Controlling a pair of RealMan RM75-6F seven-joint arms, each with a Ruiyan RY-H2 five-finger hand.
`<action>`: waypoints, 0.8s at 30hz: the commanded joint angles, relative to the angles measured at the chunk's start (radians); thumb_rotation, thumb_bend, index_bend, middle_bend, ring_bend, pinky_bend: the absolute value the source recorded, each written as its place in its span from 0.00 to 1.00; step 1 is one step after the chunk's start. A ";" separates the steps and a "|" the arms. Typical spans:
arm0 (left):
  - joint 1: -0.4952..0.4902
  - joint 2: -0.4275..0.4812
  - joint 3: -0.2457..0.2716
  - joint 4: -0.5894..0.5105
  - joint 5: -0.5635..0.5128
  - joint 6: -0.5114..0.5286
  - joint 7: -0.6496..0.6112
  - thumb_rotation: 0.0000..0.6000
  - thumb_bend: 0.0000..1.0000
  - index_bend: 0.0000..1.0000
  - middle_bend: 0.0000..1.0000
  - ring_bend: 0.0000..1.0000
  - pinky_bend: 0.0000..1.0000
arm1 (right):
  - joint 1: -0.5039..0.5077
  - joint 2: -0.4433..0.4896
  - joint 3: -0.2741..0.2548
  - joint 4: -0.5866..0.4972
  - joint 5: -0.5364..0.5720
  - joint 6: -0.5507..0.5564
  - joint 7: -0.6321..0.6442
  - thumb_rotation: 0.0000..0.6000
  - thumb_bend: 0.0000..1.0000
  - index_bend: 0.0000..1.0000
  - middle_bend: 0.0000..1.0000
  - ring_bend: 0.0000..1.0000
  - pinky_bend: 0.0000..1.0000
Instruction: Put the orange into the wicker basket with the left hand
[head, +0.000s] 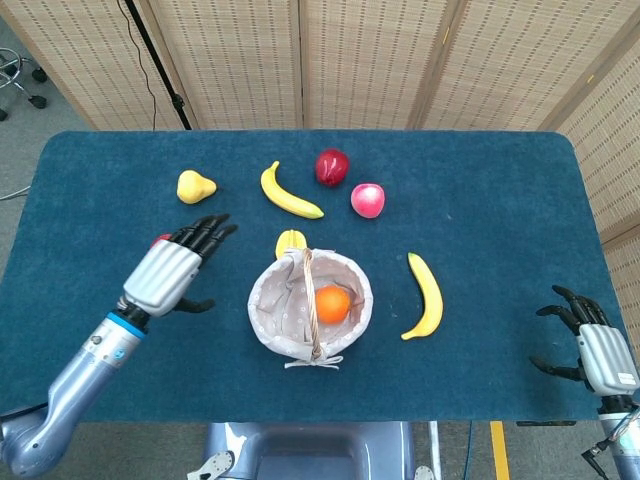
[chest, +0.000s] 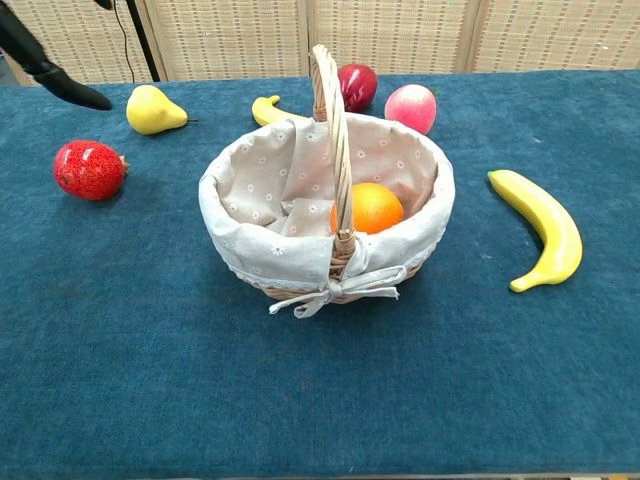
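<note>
One lined wicker basket (head: 268, 318) with a hoop handle. Inside it: one round orange (head: 332, 304). Around the basket: two yellow bananas (head: 290, 192) (head: 427, 296) (head: 290, 241), one yellow star fruit, one yellow pear (head: 195, 186), one dark red apple (head: 332, 167), one pink-red apple (head: 367, 200), one red pomegranate (chest: 90, 169). Two robot hands (head: 170, 273) (head: 598, 355).

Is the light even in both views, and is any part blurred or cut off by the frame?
Head view: soft, even light, all sharp; the left hand hides most of the red fruit. Chest view: the orange in the wicker basket is sharp with faint shadows; only one dark fingertip of the left hand shows at the edge, slightly blurred.
</note>
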 joint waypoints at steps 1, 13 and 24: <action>0.058 0.045 0.023 0.021 0.009 0.055 -0.009 1.00 0.06 0.06 0.00 0.00 0.17 | 0.001 -0.001 0.000 -0.001 0.000 -0.002 -0.002 1.00 0.16 0.34 0.12 0.15 0.10; 0.208 0.091 0.067 0.166 -0.009 0.171 -0.065 1.00 0.06 0.06 0.00 0.00 0.11 | 0.008 -0.008 0.000 -0.002 0.002 -0.017 -0.020 1.00 0.16 0.34 0.12 0.15 0.10; 0.337 0.051 0.107 0.290 0.052 0.262 -0.185 1.00 0.06 0.06 0.00 0.00 0.11 | 0.007 -0.008 -0.001 -0.007 -0.001 -0.015 -0.032 1.00 0.16 0.34 0.12 0.15 0.10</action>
